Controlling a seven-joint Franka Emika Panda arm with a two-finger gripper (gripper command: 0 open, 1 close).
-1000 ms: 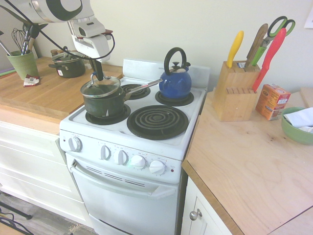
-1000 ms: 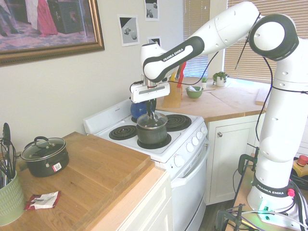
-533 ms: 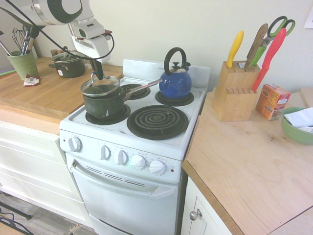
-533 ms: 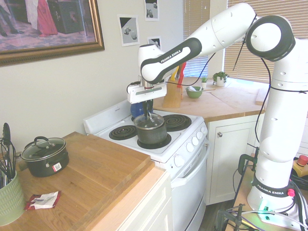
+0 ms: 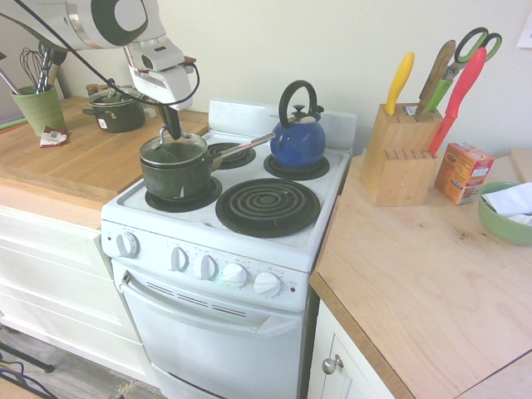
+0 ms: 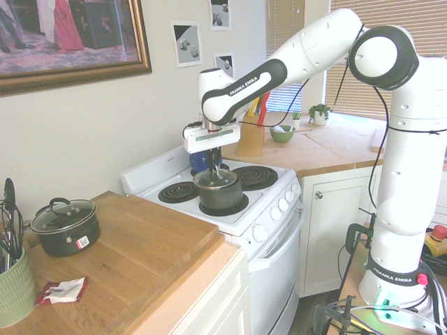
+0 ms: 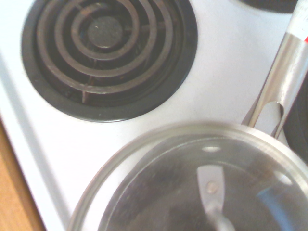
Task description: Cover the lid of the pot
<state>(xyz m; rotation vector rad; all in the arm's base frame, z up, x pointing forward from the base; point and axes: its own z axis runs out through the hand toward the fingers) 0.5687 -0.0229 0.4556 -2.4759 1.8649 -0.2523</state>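
One pot, dark green, round, with long straight silver handle; standing on front left burner of white stove. One lid, clear glass with metal rim, now level on pot rim; second ago tilted above it. One claw, clenched on lid knob, pointing straight down. Four coil burners. One blue kettle, glossy, on back burner. One small dark two-handled pot on wooden tabletop. One wooden knife block.

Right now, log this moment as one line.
gripper: shut on lid knob | lid: on pot | pot: front-left burner of stove
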